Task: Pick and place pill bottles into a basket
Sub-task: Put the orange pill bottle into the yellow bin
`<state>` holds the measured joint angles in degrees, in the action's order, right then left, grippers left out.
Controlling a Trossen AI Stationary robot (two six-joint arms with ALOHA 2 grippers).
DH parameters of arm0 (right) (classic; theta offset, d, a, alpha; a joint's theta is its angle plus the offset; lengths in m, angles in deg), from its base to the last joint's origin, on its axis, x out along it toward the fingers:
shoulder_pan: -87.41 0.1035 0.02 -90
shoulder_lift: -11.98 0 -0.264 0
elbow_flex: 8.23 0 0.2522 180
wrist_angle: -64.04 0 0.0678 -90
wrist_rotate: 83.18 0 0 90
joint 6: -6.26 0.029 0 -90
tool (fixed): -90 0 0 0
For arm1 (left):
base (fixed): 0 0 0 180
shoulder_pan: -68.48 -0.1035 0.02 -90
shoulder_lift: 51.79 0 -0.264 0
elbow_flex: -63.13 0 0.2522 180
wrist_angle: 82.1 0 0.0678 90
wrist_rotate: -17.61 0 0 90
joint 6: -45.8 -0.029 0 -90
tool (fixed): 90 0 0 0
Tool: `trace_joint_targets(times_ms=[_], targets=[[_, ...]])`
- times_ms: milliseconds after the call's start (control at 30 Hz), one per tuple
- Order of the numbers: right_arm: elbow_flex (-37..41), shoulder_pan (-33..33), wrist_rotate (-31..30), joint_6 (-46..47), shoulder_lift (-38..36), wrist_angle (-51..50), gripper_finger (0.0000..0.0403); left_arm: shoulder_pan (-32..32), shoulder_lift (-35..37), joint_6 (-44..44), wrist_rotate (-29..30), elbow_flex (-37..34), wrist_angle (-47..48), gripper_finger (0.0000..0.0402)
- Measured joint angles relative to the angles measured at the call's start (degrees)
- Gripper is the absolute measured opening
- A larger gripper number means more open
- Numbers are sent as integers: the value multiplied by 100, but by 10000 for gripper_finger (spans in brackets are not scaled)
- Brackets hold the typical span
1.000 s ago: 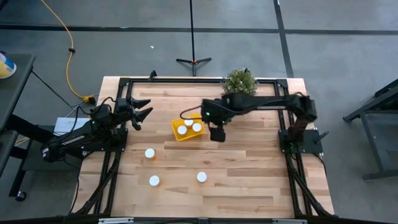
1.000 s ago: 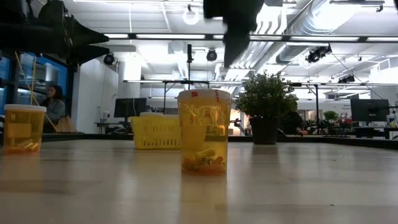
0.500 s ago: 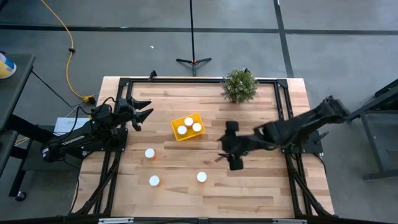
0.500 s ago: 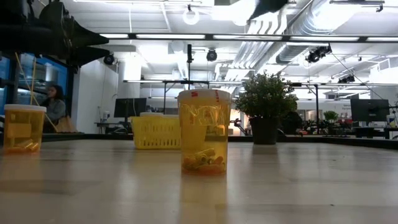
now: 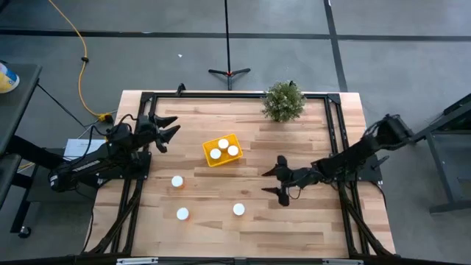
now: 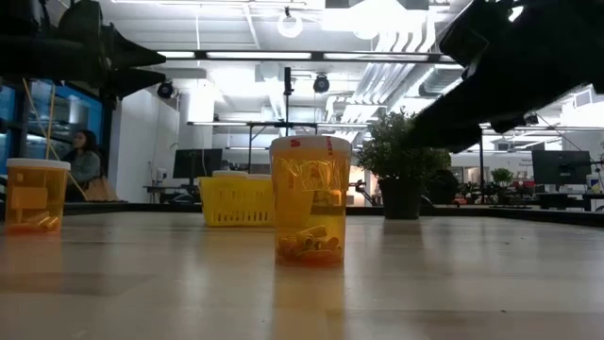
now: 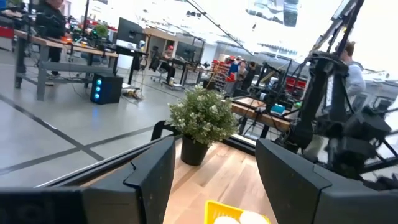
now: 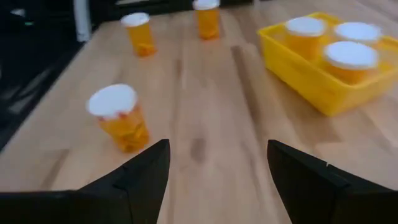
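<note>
- The small bright yellow rectangular plastic basket (image 5: pixel 222 150) sits near the middle of the wooden worktop (image 5: pixel 309 221), a little toward the far edge, turned at an angle — three white-capped translucent orange pill bottles (image 5: pixel 224 143) stand inside it.
- Three more pill bottles stand loose on the bare wood toward the near edge: one (image 5: pixel 177 181) near the left edge, one (image 5: pixel 182 213) closer to the near left corner, one (image 5: pixel 238 209) near the middle of the near side.
- The right gripper (image 5: pixel 280 180) hangs low over the worktop between the basket and the right edge, jaws spread and empty, near the middle loose bottle but apart from it.
- The left gripper (image 5: pixel 166 129) waits by the far left corner, jaws spread, holding nothing.
- A green bushy potted plant (image 5: pixel 284 100) stands at the far edge.
</note>
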<state>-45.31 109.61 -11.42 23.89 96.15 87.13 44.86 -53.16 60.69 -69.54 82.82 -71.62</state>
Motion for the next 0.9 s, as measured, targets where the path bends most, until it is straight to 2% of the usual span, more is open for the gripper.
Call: trace_joint_targets(times_ms=[200, 367, 500, 767, 900], targets=[[-567, 0, 722, -440, 797, 199, 259, 0, 0, 64, 31, 0, 32, 259], [-1231, 0, 987, -516, 1487, 141, 264, 0, 0, 108, 29, 0, 48, 259], [-1823, 5, 964, -590, 1905, -275, 295, 0, 0, 108, 29, 0, 87, 259], [-2765, 4, 1108, -528, 2053, -2435, 371, 0, 0, 110, 24, 0, 84, 259], [-2784, 4, 1355, -523, 2059, -2197, 385, 0, 0, 110, 24, 0, 82, 259]])
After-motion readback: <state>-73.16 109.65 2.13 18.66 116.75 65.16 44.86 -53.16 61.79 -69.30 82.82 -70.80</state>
